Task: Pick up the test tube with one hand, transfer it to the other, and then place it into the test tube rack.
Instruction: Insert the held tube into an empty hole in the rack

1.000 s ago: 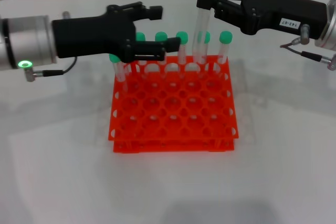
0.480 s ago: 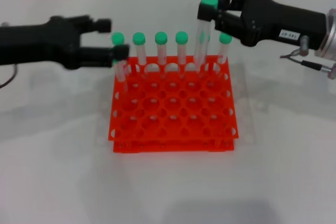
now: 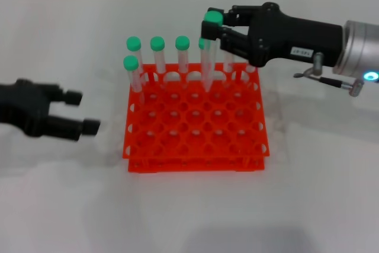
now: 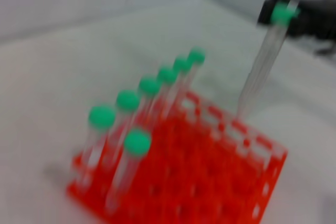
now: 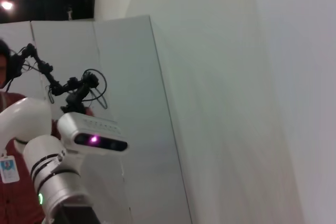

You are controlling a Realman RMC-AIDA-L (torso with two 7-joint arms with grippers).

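**A:** Where is the test tube (image 3: 208, 51) right now?

**B:** I see it pinched just under its green cap in my right gripper (image 3: 212, 26). The jaws are closed on it, and the tube hangs nearly upright below them, tapered tip down over the orange-red test tube rack (image 3: 195, 140). The tip sits at about the 2nd row from the back. I cannot tell whether it has entered a hole or only hovers at the top plate.

**A:** And from the left wrist view?

**B:** Blurred, but the same tube (image 4: 261, 66) slants down from the dark jaws to the far side of the rack (image 4: 220, 182). The tip looks close to the top tier.

**A:** What else is in the rack?

**B:** I count 4 green-capped tubes (image 3: 157, 57) clear of the jaws on their left-arm side: 3 along the back row and 1 in the 2nd row at the corner. More tubes stand behind the jaws, partly hidden, so I give no count for those.

**A:** Left gripper?

**B:** My left gripper (image 3: 77, 114) is well above the white table (image 3: 189, 217), well apart from the rack on its left side. Its jaws stand open with nothing between them.

**A:** Right wrist view?

**B:** Only a wall, a robot arm with a camera and a person in a red shirt; no jaws, no tube.
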